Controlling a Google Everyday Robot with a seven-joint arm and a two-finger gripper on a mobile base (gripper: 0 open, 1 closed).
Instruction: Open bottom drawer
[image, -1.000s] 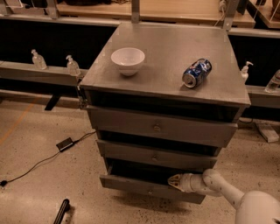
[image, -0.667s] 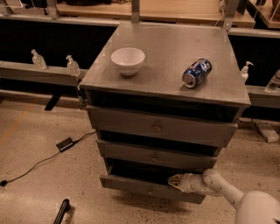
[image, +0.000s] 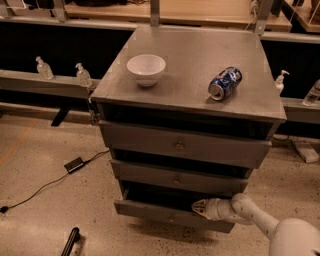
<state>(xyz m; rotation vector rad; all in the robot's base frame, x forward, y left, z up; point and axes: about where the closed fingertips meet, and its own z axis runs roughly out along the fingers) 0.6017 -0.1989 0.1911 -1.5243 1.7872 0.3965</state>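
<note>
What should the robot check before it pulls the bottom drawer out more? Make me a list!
1. Gripper at the bottom drawer's top edge: ok.
2. Bottom drawer partly out: ok.
3. Hold on the drawer front: cannot tell.
4. Bowl upright on the cabinet top: ok.
5. Can lies on its side, might roll: not ok.

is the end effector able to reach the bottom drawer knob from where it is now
Probably yes: the end effector sits at the bottom drawer's top edge, just right of the knob, with nothing between them.
</note>
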